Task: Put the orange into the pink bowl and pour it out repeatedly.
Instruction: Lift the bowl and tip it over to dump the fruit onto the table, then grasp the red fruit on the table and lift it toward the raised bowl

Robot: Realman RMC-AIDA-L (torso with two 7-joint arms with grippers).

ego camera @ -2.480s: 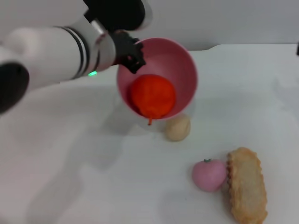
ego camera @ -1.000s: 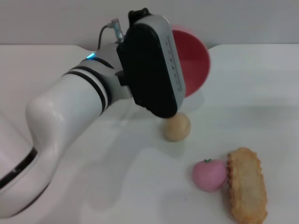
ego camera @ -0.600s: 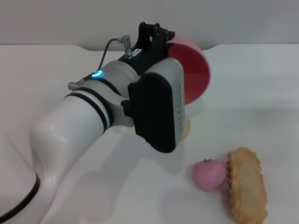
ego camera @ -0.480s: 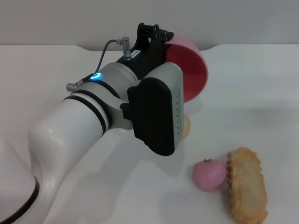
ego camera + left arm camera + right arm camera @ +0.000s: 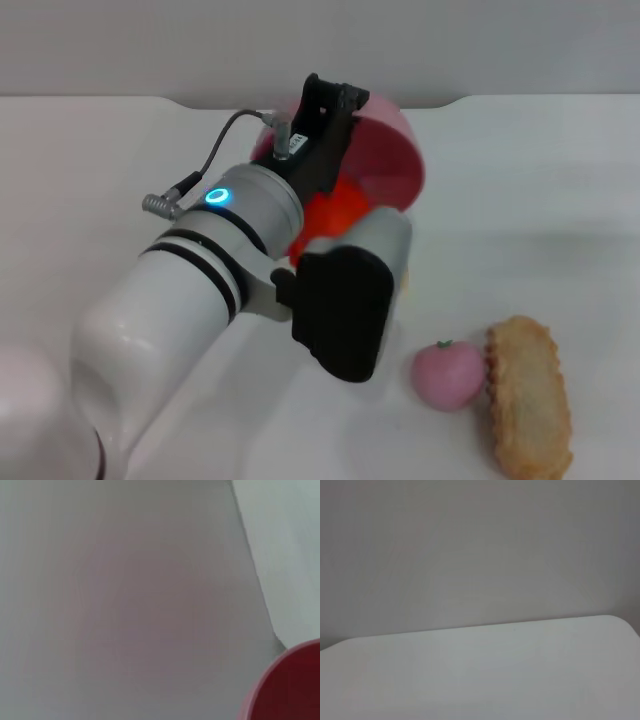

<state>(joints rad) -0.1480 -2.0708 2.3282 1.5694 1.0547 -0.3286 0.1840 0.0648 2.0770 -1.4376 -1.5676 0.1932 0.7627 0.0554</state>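
Since a second ago my left hand (image 5: 322,125) has rolled the pink bowl (image 5: 385,165), still pinching its slick rim, so the light, lumpy orange (image 5: 335,215) shows just below it

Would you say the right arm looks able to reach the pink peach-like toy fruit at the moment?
Probably yes: the pink peach-like toy fruit lies uncovered on the robot's right, with only the tan oblong pastry touching its right side. The right arm itself is out of view, so that is uncertain.
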